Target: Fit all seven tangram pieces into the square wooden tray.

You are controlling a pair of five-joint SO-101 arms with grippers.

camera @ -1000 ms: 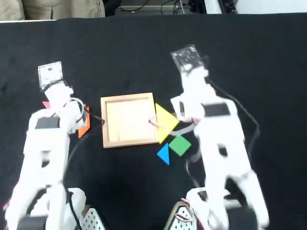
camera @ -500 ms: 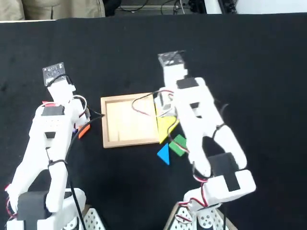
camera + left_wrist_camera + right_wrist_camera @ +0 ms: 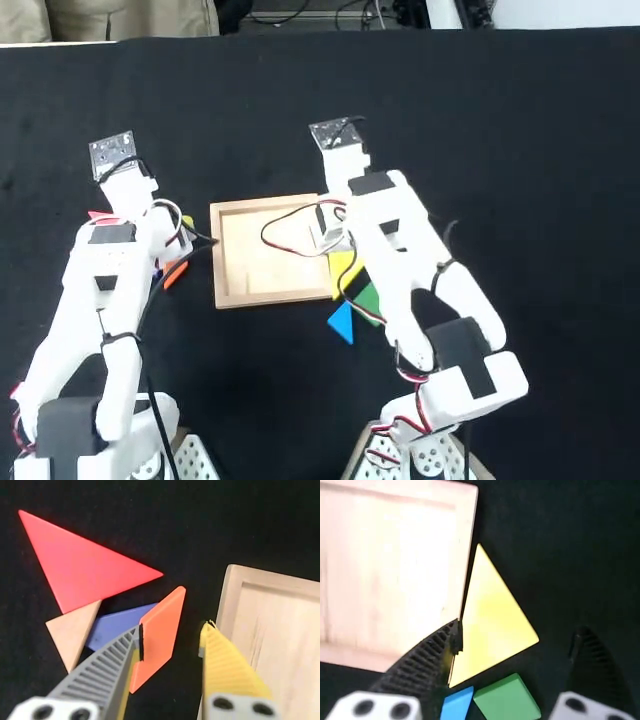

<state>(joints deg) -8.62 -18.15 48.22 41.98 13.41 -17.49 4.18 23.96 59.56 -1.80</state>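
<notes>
Right wrist view: first pick not yet in hand, wooden tray (image 3: pixel 467 540) bare.
Right hand (image 3: pixel 517 632), spread apart, straddles the yellow triangle (image 3: pixel 490 625) just beside it; I'd say closing comes next. Left hand (image 3: pixel 172 630), also apart, hovers over the orange parallelogram (image 3: pixel 157 635).

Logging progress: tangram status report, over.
Left gripper open over orange piece. Right gripper open around yellow triangle. Tray holds no pieces yet. Nothing blocking.

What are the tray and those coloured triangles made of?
The tray looks like pale unvarnished wood: faint grain lines run along its floor. The yellow triangle and red triangle have flat, even colour and smooth faces, so painted wood or plastic; I cannot tell which. The small tan triangle beside the red one looks like bare wood.
</notes>
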